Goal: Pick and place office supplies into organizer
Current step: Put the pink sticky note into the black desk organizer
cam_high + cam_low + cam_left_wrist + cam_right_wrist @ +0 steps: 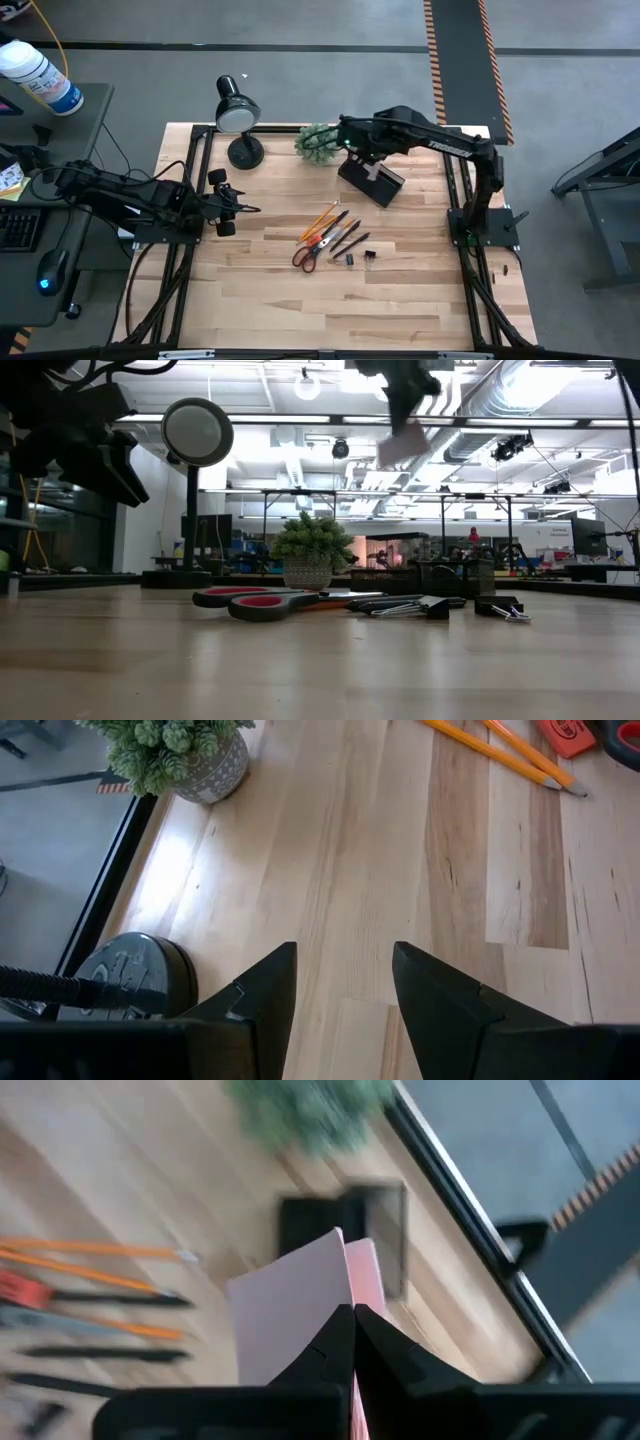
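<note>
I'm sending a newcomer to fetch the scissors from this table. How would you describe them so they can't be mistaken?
Start at the wooden table and find the loose pile of supplies near its middle, in front of the organizer. The scissors lie at the pile's left end, beside the pencils and pens. Only they have looped red-orange handles.

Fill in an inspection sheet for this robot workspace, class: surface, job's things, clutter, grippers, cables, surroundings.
Surface: pale wooden table, bare near its front edge.
Job's things: scissors, pencils, pens and clips lie mid-table; organizer behind them; pink sticky-note pad held in the air.
Clutter: desk lamp, potted plant.
Grippers: right gripper shut on the pad, above the organizer; left gripper open, empty, at the table's left.
Cables: bundle by the left arm's base.
Surroundings: white-lidded canister on side desk.
</note>
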`<state>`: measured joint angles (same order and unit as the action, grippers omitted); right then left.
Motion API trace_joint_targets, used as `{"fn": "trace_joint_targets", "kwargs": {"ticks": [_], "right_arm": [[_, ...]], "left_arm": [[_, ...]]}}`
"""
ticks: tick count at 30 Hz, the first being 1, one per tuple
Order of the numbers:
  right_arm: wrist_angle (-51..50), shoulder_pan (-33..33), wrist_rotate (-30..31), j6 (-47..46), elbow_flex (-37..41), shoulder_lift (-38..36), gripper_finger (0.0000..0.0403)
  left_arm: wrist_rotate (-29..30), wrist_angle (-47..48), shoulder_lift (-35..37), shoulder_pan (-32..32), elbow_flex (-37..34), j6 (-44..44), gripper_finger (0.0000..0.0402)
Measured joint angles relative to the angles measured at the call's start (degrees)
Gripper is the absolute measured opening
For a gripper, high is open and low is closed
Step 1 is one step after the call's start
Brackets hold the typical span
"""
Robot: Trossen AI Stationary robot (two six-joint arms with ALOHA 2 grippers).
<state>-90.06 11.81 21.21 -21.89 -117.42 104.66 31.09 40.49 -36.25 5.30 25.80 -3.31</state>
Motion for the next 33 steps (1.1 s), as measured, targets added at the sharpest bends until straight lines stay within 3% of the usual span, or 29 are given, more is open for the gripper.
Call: {"fn": "trace_joint_targets", "kwargs": {"ticks": [4, 8, 17, 25, 33], "right_arm": [[1.4, 2.4, 2.0, -0.6, 11.4, -5.6, 0.0], [8.9, 4.9, 1.5, -2.5, 22.8, -13.3, 0.0], [28.4, 6.2, -5.6, -4.0, 45.9, -26.2, 0.0], [38.5, 11.0, -9.9, -2.2, 57.9, -30.2, 0.0], [47.4, 14.1, -14.8, -1.0, 63.3, -30.1, 0.0]], "left_arm": [[0.0, 0.0, 0.0, 0.0, 0.0, 0.0, 0.0156], [0.0, -0.3, 0.0, 0.0, 0.0, -0.1, 0.0156], [-0.2, -4.8, 0.0, 0.0, 0.0, -0.1, 0.0156], [-0.2, -7.8, 0.0, 0.0, 0.0, 0.2, 0.0156], [-0.2, -7.8, 0.0, 0.0, 0.0, 0.2, 0.0156]]}}
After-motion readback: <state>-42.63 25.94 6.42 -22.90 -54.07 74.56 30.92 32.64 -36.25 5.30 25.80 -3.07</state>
